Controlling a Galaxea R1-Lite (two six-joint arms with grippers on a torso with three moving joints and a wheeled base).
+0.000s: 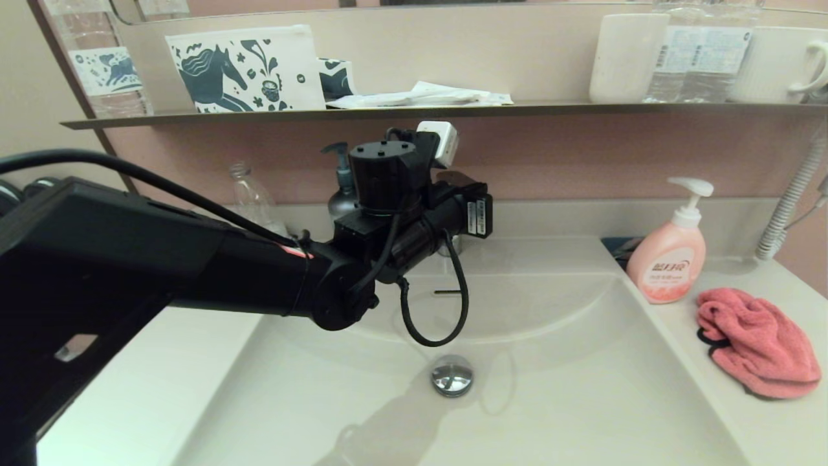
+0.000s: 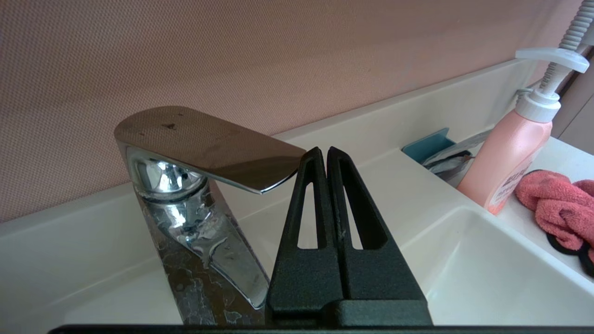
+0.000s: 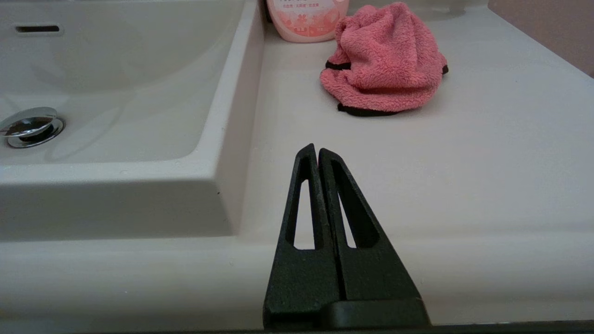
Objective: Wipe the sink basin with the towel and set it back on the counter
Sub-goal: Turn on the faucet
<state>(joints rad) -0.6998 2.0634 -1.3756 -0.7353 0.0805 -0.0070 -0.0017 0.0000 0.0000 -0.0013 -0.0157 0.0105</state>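
The coral-pink towel (image 1: pixel 757 343) lies bunched on the counter (image 1: pixel 776 427), right of the sink basin (image 1: pixel 550 414) and beside a pink soap bottle (image 1: pixel 669 262). In the right wrist view my right gripper (image 3: pixel 317 150) is shut and empty, low over the counter's (image 3: pixel 464 162) front part. The towel (image 3: pixel 385 60) lies well ahead of it and the basin (image 3: pixel 139 93) is off to one side. My left arm (image 1: pixel 401 213) reaches across the basin to the chrome faucet. There my left gripper (image 2: pixel 322 150) is shut and empty, its tips right beside the faucet handle (image 2: pixel 204 144).
A chrome drain plug (image 1: pixel 452 375) sits in the basin floor, with an overflow slot (image 1: pixel 446 292) above it. A clear bottle (image 1: pixel 249 194) and a dark pump bottle (image 1: pixel 341 188) stand to the left of the faucet. The dark shelf (image 1: pixel 582 109) carries cups and pouches. A grey hose (image 1: pixel 792 200) hangs at far right.
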